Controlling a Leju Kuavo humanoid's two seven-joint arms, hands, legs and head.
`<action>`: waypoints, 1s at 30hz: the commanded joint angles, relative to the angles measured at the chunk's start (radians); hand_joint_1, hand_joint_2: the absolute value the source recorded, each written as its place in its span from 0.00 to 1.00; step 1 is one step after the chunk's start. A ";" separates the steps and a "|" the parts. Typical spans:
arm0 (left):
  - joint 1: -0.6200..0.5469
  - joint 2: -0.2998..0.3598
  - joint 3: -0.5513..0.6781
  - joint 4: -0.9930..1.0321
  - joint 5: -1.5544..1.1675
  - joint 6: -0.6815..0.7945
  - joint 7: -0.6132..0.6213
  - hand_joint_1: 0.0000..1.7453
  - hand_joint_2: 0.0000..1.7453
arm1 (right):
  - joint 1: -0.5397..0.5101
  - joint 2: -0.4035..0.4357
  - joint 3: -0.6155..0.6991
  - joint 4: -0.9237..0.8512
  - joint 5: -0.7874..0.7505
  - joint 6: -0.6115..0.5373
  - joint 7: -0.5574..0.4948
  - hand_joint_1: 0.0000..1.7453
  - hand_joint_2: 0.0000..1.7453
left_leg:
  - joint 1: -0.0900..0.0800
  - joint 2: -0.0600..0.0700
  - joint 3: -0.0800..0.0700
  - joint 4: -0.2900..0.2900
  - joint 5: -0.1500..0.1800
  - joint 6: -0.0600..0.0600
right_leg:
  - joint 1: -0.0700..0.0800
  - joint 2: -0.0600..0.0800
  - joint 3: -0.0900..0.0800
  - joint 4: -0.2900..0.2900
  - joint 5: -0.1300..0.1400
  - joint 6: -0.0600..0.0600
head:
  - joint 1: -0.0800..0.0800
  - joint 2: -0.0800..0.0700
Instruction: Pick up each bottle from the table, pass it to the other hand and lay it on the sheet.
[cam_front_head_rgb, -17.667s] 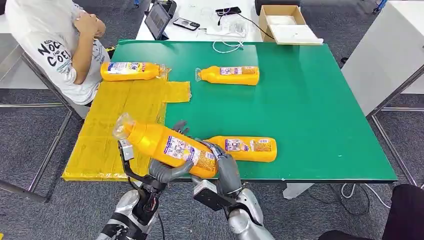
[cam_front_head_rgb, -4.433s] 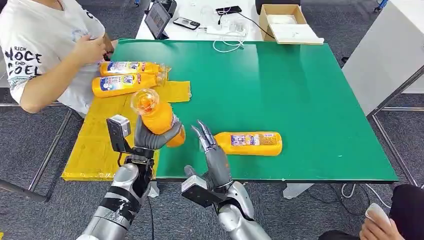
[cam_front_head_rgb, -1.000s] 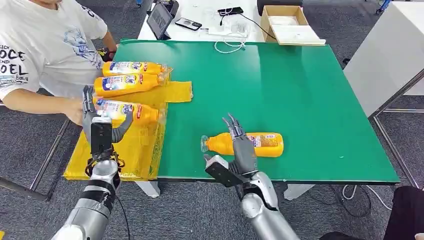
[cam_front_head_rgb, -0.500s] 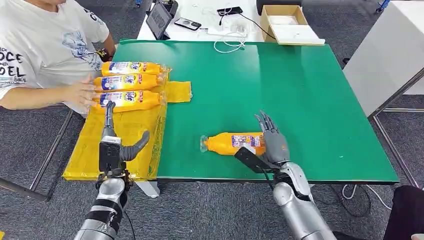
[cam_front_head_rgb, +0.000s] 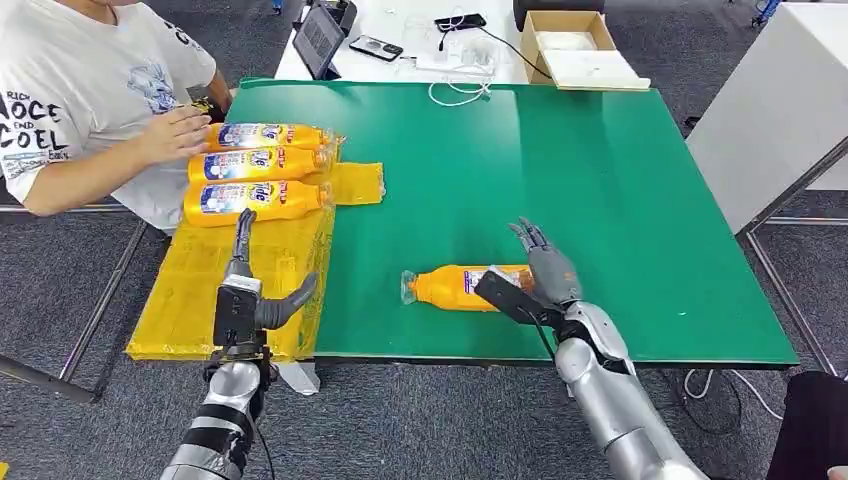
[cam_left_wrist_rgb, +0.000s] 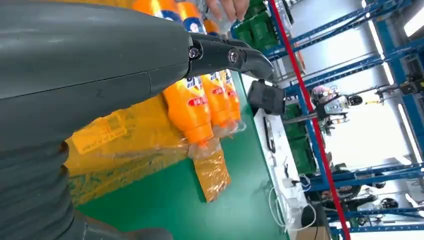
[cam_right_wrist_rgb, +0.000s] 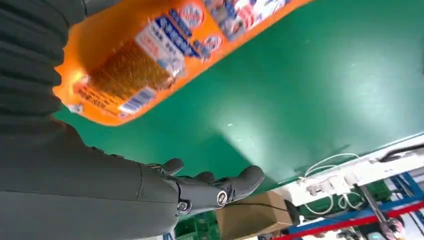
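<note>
Nearest the robot, the left hand (cam_front_head_rgb: 247, 290) hangs over the front part of the yellow sheet (cam_front_head_rgb: 190, 300), fingers spread and holding nothing; half a second ago it sat a touch further left, and a second ago it was still up at the third bottle, so it has pulled back toward the robot. Across on the right, the right hand (cam_front_head_rgb: 543, 270) is over the base end of the last bottle (cam_front_head_rgb: 455, 288), which lies on its side on the green desk (cam_front_head_rgb: 600, 180) near the front edge, cap pointing toward the sheet. Its fingers are stretched out and apart, not wrapped round anything; whether they touch the bottle I cannot tell. In the right wrist view the bottle's labelled end sits just beside the palm, with the fingers reaching past it above the bare green. That hand has slid a little to the right and away from the robot since half a second ago; the bottle itself has barely shifted.

Farther back, three bottles (cam_front_head_rgb: 255, 165) lie side by side at the far end of the sheet, caps toward the desk's middle. The person's hand (cam_front_head_rgb: 175, 132) now rests by the farthest of them; half a second ago it was lower, at the nearest. Beyond the desk, a cardboard box (cam_front_head_rgb: 570, 45) and a tablet (cam_front_head_rgb: 318, 38) sit on a white surface.
</note>
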 joint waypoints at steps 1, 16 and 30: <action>-0.069 -0.002 -0.036 0.140 -0.005 -0.008 0.010 0.00 1.00 | -0.177 -0.009 0.069 0.325 -0.034 0.109 0.008 0.00 1.00 | 0.000 0.003 0.005 0.000 -0.002 0.001 | 0.001 0.001 0.004 -0.001 -0.001 -0.002 | 0.000 0.000; -0.116 -0.003 -0.076 0.206 0.032 -0.025 -0.002 0.00 1.00 | -0.307 -0.034 0.194 0.546 -0.077 0.289 -0.010 0.00 1.00 | 0.000 0.001 0.005 0.000 0.000 0.001 | 0.001 -0.001 0.005 -0.001 0.000 -0.003 | 0.000 0.000; -0.123 -0.004 -0.077 0.230 0.058 -0.040 0.010 0.00 1.00 | -0.340 -0.080 0.277 0.563 -0.080 0.362 0.041 0.00 1.00 | 0.000 0.000 0.007 0.000 0.000 0.001 | 0.001 -0.002 0.007 -0.001 0.000 -0.002 | 0.000 0.000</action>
